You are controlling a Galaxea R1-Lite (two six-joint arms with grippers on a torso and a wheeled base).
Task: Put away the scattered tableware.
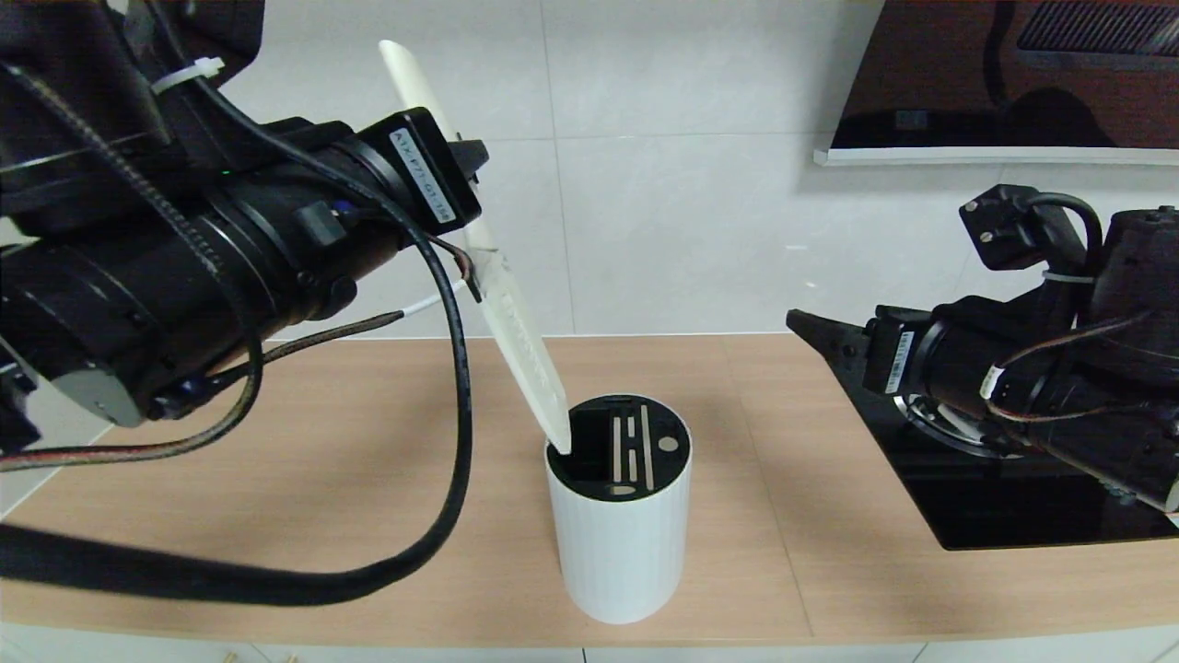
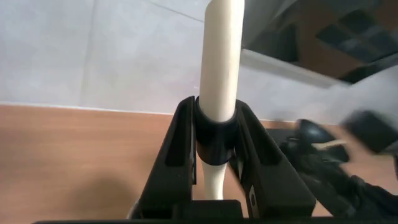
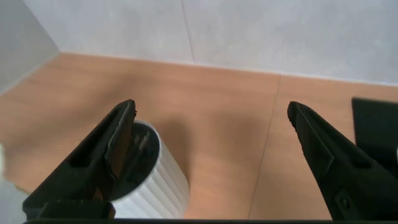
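Holder (image 1: 619, 543): white ribbed cylinder with a black slotted top, upright near the front edge of the counter (image 1: 368, 442).
Knife (image 1: 520, 341): white blade and cream handle, tilted with the handle up and to the left. The tip meets the holder's top at the wide opening on its left side; how deep it sits cannot be told.
Left gripper (image 2: 216, 118): raised above and left of the holder, its black fingers pinched on the knife's handle from both sides.
Writing: a white sticker (image 1: 426, 175) with dark print on the left gripper's body, and a smaller one on the right arm.
Right gripper (image 3: 208, 121): fingers spread wide, holding nothing, well apart from the holder, by the hob's back left corner.
Hob (image 1: 1013, 506): black glass, set into the counter's right side.
Wall (image 1: 700, 184): pale tiles behind the counter.
Hood (image 1: 1013, 74): dark, high on the right.
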